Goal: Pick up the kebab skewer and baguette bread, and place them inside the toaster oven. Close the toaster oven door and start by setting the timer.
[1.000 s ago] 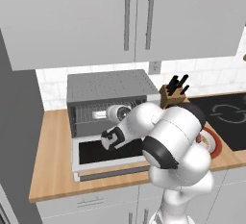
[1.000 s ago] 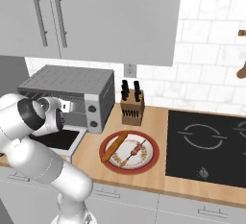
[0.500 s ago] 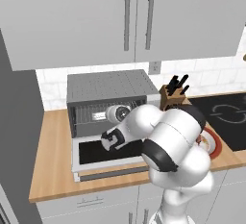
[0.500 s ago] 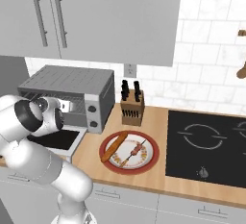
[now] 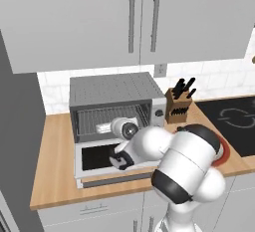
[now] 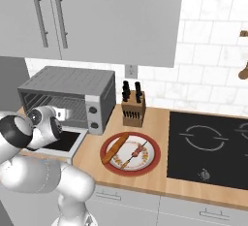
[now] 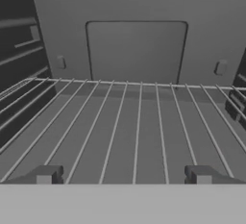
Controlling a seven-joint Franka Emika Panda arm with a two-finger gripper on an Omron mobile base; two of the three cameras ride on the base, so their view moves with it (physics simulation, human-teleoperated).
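In the left base view the white arm rises from the lower right, bends at a bulky elbow and reaches toward ten o'clock, its wrist level over the dropped toaster oven door and pushed into the mouth of the toaster oven on the counter; the hand itself seems buried inside the cavity, though it is hard to make out there. In the right base view the forearm leans in from the left at nine o'clock, while the baguette bread and the kebab skewer lie side by side on a red-rimmed plate, at four o'clock from the oven. In the hand view the hand looks along the wire rack, fingers wide apart and holding nothing.
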